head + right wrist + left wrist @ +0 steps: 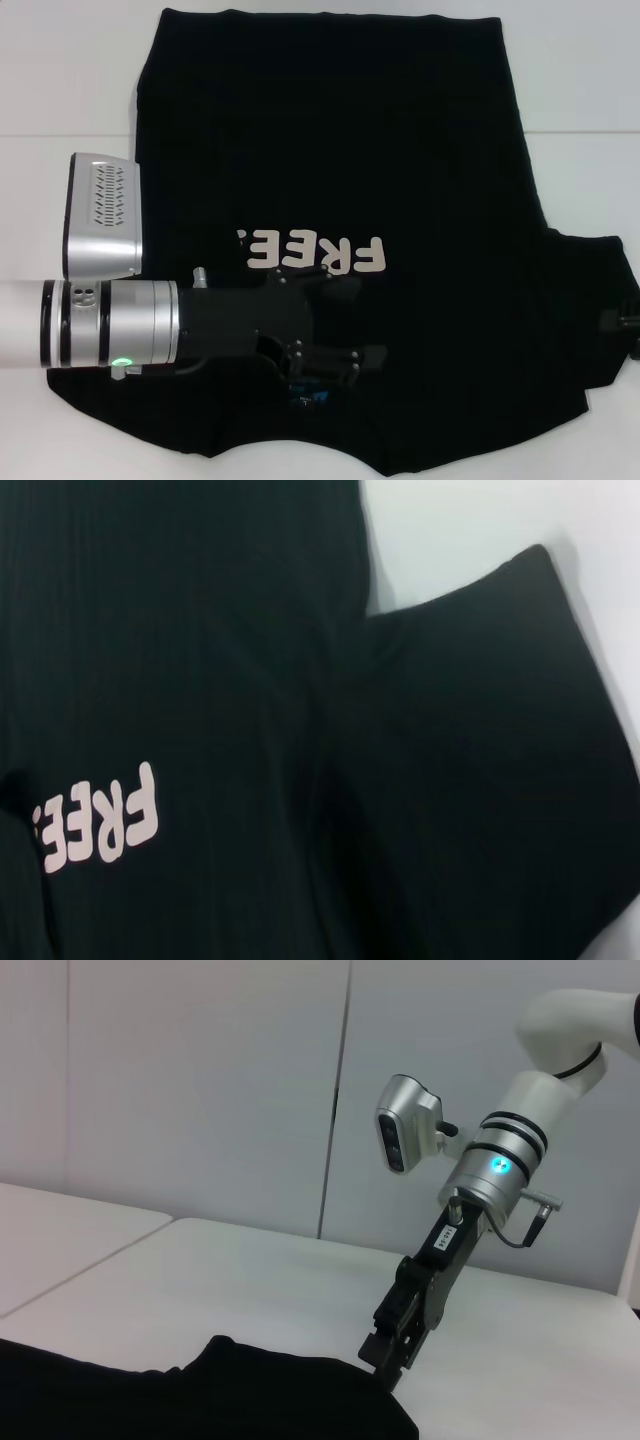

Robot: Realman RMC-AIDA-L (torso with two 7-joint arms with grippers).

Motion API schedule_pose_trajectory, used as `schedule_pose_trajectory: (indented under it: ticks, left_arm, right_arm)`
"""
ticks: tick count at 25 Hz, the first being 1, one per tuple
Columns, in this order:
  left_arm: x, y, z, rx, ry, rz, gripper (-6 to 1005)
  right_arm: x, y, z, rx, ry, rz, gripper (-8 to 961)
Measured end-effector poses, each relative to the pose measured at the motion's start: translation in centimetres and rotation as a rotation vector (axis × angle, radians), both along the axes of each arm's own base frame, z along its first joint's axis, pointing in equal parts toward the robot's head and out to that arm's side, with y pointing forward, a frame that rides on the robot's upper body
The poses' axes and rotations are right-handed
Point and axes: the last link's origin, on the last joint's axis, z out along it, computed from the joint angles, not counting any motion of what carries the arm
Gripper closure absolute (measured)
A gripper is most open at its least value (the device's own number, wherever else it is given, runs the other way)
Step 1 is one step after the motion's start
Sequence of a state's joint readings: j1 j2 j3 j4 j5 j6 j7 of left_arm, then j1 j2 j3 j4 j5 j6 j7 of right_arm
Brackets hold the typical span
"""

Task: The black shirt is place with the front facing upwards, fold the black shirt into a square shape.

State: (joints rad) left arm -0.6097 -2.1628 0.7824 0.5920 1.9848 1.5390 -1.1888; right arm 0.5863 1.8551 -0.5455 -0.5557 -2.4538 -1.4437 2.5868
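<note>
The black shirt (400, 150) lies spread on the white table (60, 60), front up, with its off-white "FREE" lettering (320, 255) upside down to me. The lettering's left end is hidden. My left gripper (356, 322) reaches in from the left over the chest, just near of the lettering, with jaws open and nothing in them. The blue neck label (308, 397) peeks out beside it. My right gripper (630, 325) is at the outer edge of the shirt's right sleeve (590, 300). In the left wrist view it (388, 1358) touches the sleeve's edge (300, 1390).
The left arm's silver wrist and camera housing (100, 215) hang over the shirt's left side. Bare white table surrounds the shirt on the left, far side and right (590, 90). A white wall (200, 1080) stands behind the table.
</note>
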Motion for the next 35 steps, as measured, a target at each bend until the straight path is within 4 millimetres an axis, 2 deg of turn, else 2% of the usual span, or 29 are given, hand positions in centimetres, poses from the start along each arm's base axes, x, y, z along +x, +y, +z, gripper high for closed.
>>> schedule_pose_trajectory:
  ticks: [2, 8, 18, 24, 29, 35]
  left_arm:
    - [0.0, 0.0, 0.0, 0.003, -0.001, 0.003, 108]
    - [-0.1, 0.1, 0.1, 0.007, -0.002, 0.007, 108]
    - [0.0, 0.2, 0.1, 0.011, 0.0, 0.007, 108]
    - [-0.1, 0.4, 0.2, 0.018, 0.002, 0.016, 108]
    - [-0.1, 0.4, 0.2, 0.022, 0.0, 0.02, 108]
    - [-0.2, 0.4, 0.3, 0.027, -0.006, 0.028, 108]
  right_arm:
    - [0.0, 0.0, -0.3, -0.004, -0.009, 0.0, 136]
    - [-0.1, 0.1, -1.1, -0.023, -0.022, 0.008, 351]
    - [0.1, 0.3, -1.6, -0.021, -0.057, 0.016, 599]
    - [0.3, 0.4, -1.5, -0.002, -0.066, 0.017, 807]
    - [0.7, 0.7, -1.5, 0.047, -0.082, 0.03, 943]
    - [1.5, 1.1, -0.8, 0.146, -0.103, 0.068, 942]
